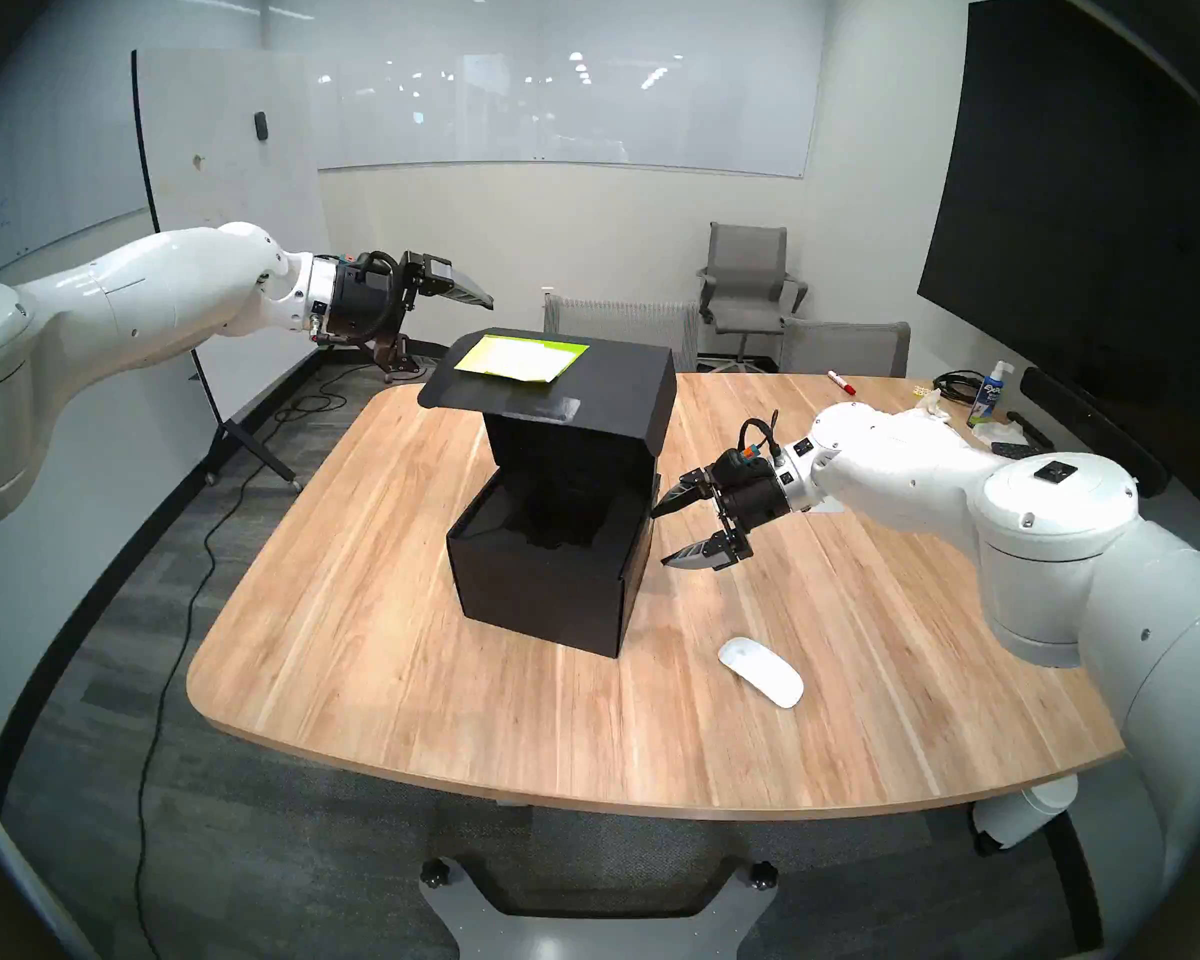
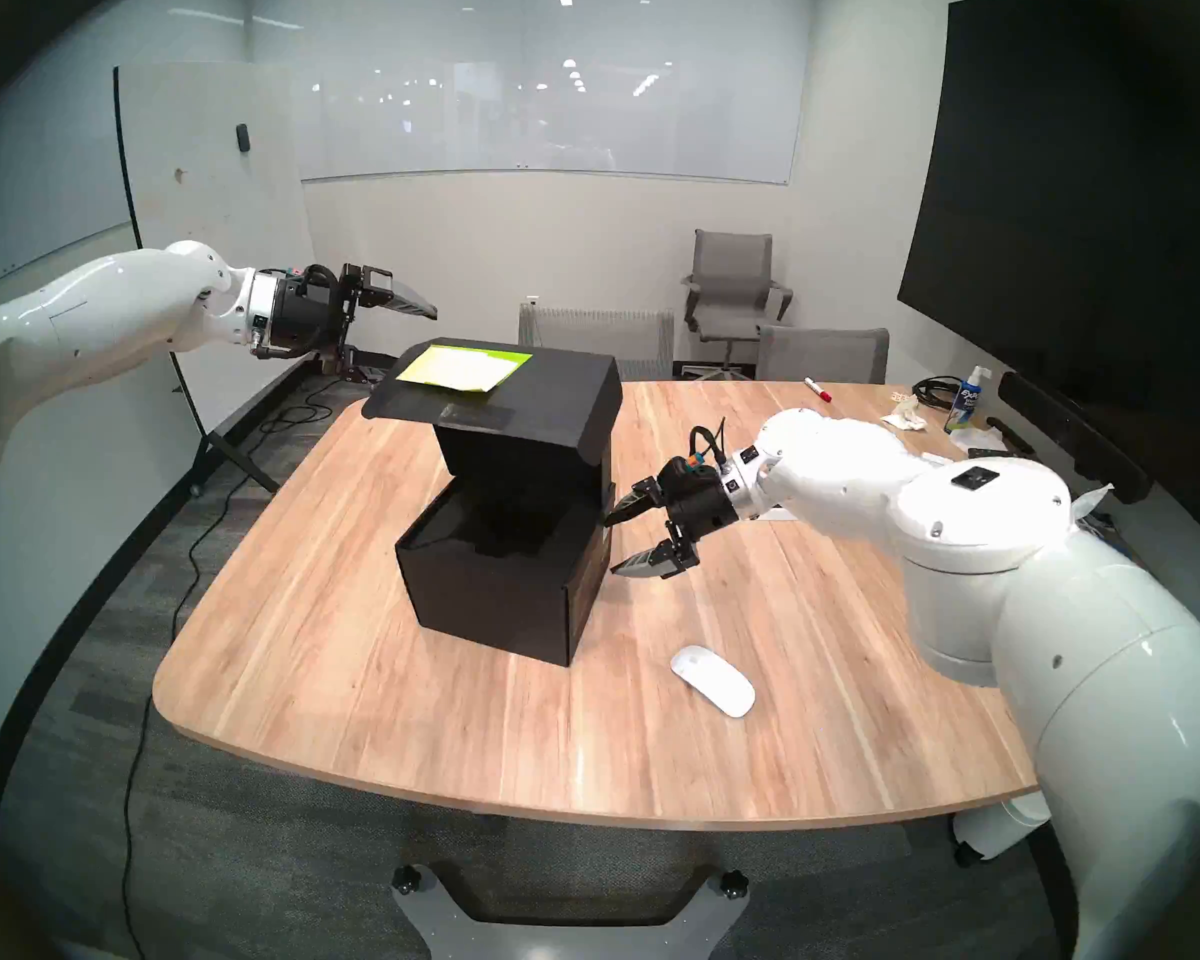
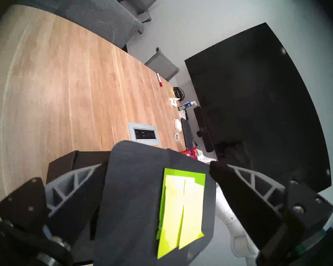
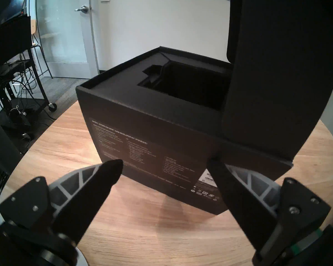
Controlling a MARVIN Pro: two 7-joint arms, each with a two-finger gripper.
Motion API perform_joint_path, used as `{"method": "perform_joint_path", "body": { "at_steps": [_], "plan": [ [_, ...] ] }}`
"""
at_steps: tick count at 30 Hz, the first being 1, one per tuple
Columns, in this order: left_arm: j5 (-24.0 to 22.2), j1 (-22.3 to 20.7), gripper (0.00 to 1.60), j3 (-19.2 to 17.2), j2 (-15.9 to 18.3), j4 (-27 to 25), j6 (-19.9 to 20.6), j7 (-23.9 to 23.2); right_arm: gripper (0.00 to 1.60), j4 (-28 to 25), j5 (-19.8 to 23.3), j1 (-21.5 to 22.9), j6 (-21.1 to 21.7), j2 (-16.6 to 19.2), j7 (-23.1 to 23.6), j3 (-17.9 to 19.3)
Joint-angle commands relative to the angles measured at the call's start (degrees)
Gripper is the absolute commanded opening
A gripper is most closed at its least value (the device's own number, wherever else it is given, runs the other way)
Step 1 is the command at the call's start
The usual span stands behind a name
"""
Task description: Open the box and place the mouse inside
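The black box [image 1: 542, 591] stands mid-table with its lid [image 1: 583, 411] swung up. The recessed black insert [image 4: 181, 87] is exposed. The lid's front flap carries yellow-green sticky notes [image 1: 521, 361] and juts out level toward the left. My left gripper [image 1: 455, 335] hovers at that flap's far-left edge. In the left wrist view its fingers [image 3: 238, 192] stand wide apart, with the flap [image 3: 135, 183] between them and no grip on it. My right gripper [image 1: 658, 537] is open just off the box's right wall [image 4: 142, 135]. The white mouse [image 1: 760, 671] lies on the table front right, untouched.
The wooden table [image 1: 375, 557] has a power socket panel [image 3: 143, 136] to the right of the box. At its far right lie a red marker [image 1: 841, 382], a spray bottle [image 1: 988, 390], cables and a red tissue box [image 3: 190, 152]. Grey chairs [image 1: 746, 280] stand behind, and a dark screen [image 1: 1068, 210] is on the right.
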Motion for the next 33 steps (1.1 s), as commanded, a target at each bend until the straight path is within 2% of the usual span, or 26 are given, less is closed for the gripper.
{"method": "perform_joint_path", "body": {
  "at_steps": [1, 6, 17, 26, 33],
  "plan": [
    [-1.91, -2.64, 1.6, -0.16, 2.24, 0.44, -0.1, -1.27, 1.6, -0.1, 0.25, 1.22, 0.09, -0.08, 4.48, 0.25],
    [-2.32, -3.72, 1.6, 0.4, 4.59, 0.4, -0.1, -1.96, 1.6, -0.15, 0.17, 1.21, 0.07, -0.07, 4.2, 0.23],
    [-1.34, -4.22, 1.6, 2.69, 7.33, 0.98, -0.1, -2.7, 1.6, -0.13, 0.16, 1.23, 0.09, -0.07, 4.45, 0.28],
    [0.5, -6.12, 1.6, 5.17, 12.01, 0.18, -0.1, -5.92, 1.6, -0.22, 0.01, 1.16, 0.04, -0.07, 3.65, 0.22],
    [2.78, -7.07, 1.6, 6.65, 13.75, -1.65, -0.1, -8.13, 1.6, -0.24, -0.04, 1.16, 0.03, -0.06, 3.62, 0.24]
  ]
}}
